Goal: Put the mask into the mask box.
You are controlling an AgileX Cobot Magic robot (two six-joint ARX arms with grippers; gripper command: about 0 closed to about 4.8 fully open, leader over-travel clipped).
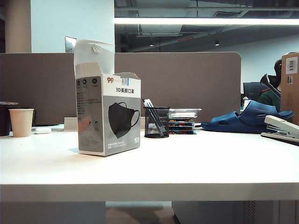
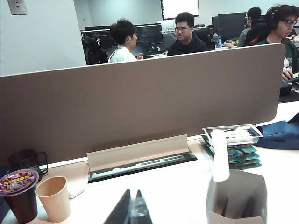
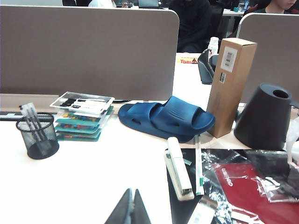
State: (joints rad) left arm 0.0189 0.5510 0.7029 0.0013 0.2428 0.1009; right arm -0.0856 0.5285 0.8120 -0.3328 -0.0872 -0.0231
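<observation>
Honestly, looks done: box [image 1: 108, 114] stands left-centre on the table [image 1: 187, 163], flap up, and the mask isn't visible anywhere, probably inside. Left gripper [image 2: 132, 210] and right gripper [image 3: 130, 209] both have jaws pinched shut, empty, low in frame. Next maybe close flap.

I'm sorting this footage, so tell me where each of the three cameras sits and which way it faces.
Exterior view: low at the table edge, facing the mask box; no arm shows.
Left wrist view: above the table, facing the partition; shut left gripper shows.
Right wrist view: above the table, facing the blue slipper; shut right gripper shows.
Shared: the mesh pen cup appears in exterior and right wrist views.
</observation>
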